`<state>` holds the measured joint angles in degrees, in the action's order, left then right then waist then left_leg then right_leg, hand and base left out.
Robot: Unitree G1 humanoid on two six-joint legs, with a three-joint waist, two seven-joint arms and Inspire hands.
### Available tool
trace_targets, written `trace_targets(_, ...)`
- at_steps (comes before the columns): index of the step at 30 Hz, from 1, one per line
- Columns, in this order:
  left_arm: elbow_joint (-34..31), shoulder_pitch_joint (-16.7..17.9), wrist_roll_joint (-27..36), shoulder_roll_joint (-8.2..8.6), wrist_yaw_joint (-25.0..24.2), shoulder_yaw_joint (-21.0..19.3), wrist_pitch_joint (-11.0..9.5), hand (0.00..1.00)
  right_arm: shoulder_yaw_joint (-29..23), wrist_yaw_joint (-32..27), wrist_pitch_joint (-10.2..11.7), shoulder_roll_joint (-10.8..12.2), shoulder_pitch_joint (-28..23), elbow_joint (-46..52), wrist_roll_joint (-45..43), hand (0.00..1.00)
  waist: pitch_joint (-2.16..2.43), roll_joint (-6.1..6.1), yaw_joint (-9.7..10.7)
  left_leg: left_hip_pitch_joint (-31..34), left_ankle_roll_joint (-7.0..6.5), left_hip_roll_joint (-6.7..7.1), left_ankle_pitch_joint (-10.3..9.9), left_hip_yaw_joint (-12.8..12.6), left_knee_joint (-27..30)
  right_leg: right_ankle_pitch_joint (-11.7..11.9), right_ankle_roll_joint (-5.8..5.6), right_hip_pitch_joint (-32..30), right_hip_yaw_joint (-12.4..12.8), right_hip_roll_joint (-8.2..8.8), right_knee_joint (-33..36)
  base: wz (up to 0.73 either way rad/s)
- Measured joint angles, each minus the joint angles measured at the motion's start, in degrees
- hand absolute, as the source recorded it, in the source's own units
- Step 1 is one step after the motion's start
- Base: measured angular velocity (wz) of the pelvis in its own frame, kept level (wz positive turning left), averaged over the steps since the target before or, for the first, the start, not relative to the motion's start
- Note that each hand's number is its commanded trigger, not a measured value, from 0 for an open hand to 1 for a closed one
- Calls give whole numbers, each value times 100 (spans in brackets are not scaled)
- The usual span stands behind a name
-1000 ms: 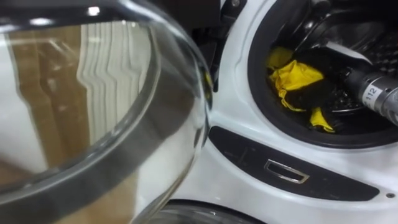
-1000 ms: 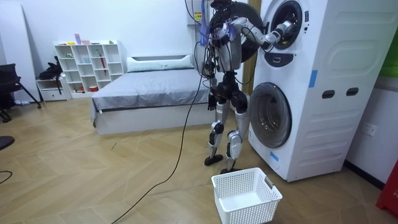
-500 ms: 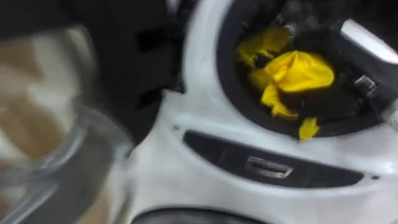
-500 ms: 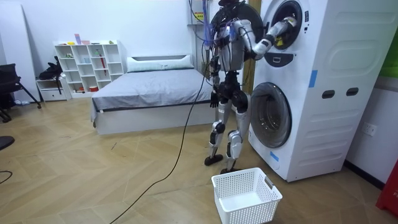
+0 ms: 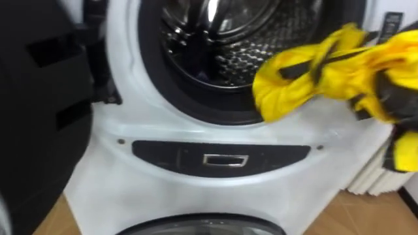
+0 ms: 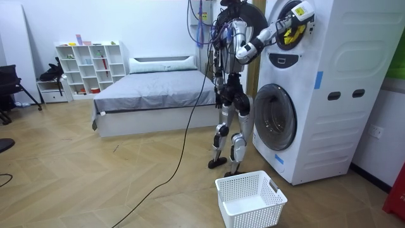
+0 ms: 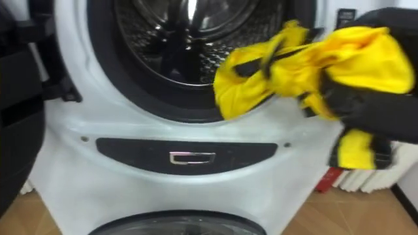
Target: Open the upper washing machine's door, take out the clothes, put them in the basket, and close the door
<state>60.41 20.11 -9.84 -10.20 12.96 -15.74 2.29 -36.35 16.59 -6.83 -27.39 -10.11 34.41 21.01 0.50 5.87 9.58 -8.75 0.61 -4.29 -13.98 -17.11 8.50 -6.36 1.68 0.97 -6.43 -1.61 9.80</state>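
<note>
A low bed with a grey cover (image 6: 152,95) stands against the white back wall (image 6: 126,25). At the head of the bed lies a long white pillow (image 6: 163,63). To the room view's left of the bed stands a white cube shelf (image 6: 88,68), and further left of it a black office chair (image 6: 6,88). In front of the bed spreads a light wooden floor (image 6: 95,183). On this floor, well apart from the bed toward the room view's right, stands a white plastic lattice basket (image 6: 256,215).
</note>
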Motion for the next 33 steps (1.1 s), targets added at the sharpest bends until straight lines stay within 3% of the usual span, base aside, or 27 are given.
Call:
trace_targets(10, 23, -288, -180, -34, -2, -108, -19, 0, -28, -258, 2, -1, -380, 26, 413, 100, 6, 163, 199, -5, 42, -67, -44, -236, -32, -13, 27, -189, 280, -63, 88, -13)
trace_targets(17, 31, -423, -220, -142, -21, -103, 32, 0, -49, -285, 2, 6, -685, -48, 542, 100, 3, 169, 241, -62, 110, -135, -114, -831, -2, 39, 84, -403, 811, -257, 189, -45)
trace_targets(20, 16, -586, -194, -180, -107, 137, 131, 0, -40, -310, 1, 61, -835, -295, 380, 100, -13, 78, 259, -108, 186, -202, -190, -1160, 35, 79, 101, -460, 1101, -379, 198, -47)
trace_targets(22, 23, -698, -157, -212, -129, 332, 176, 0, 58, -332, -31, 218, -966, -598, 70, 100, -29, 50, 267, -92, 200, -230, -208, -1355, 34, 107, 124, -564, 1272, -454, 274, -60)
trace_targets(25, 25, -838, -153, -215, -223, 680, 245, 0, 362, -361, -153, 431, -1171, -1130, -198, 100, -66, -62, 283, -89, 246, -284, -237, -1763, 49, 164, 141, -746, 1582, -578, 346, -71)
trace_targets(27, 130, -1033, -91, -219, -263, 836, 282, 0, 643, -358, -201, 573, -1179, -1694, -228, 100, -115, -175, 422, -86, 280, -287, -272, -1977, 91, 206, 142, -838, 1816, -663, 375, -54)
trace_targets(31, 155, -1245, -88, -226, -324, 1155, 352, 0, 886, -529, -318, 819, -1159, -2458, -347, 100, -48, -423, 477, -92, 300, -278, -287, -2225, 108, 232, 144, -966, 2092, -777, 419, -46)
trace_targets(32, 243, -1288, -1, -205, -347, 1191, 470, 0, 951, -588, -318, 945, -1153, -2711, -358, 100, -36, -496, 508, -98, 300, -280, -287, -2224, 114, 253, 145, -975, 2177, -808, 389, -39)
trace_targets(33, 258, -1287, 99, -204, -349, 1292, 467, 0, 1060, -688, -320, 1056, -1145, -2951, -363, 100, -51, -544, 539, -93, 300, -278, -287, -2213, 119, 254, 146, -1000, 2223, -835, 410, -33)
